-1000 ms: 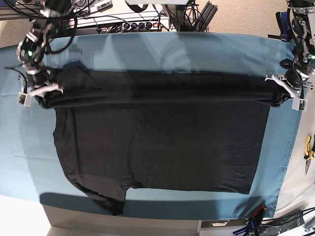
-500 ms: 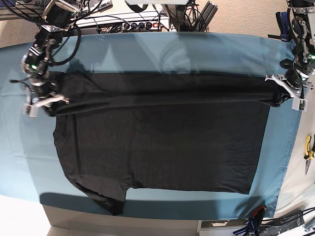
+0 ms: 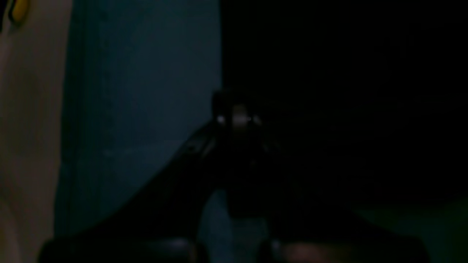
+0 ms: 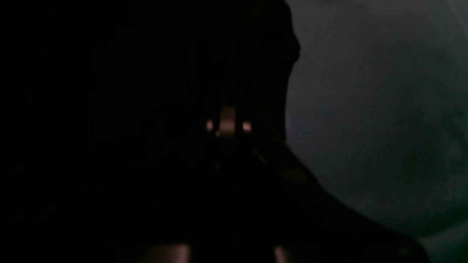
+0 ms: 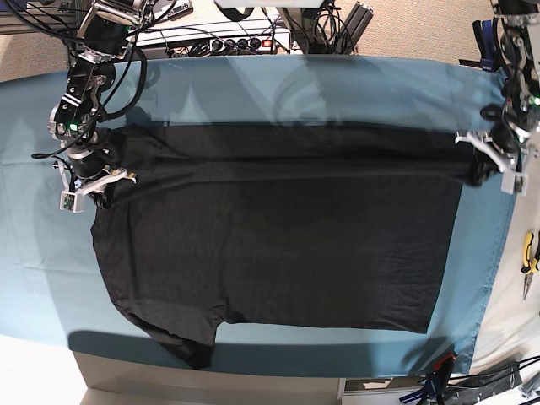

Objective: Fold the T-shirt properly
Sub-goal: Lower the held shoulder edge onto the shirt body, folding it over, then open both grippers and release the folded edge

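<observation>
The shirt (image 5: 278, 245) lies spread on the teal cloth (image 5: 253, 93) over the desk, its far edge folded toward the near side in a long band stretched between the two arms. The right fingers (image 5: 94, 187) are pressed together on the band's end by the sleeve, with shirt fabric running away from them across the cloth. The left fingers (image 5: 483, 169) are pinched on the band's opposite end at the hem corner, and yellow pliers (image 5: 528, 261) lie on the desk well off beyond them.
</observation>
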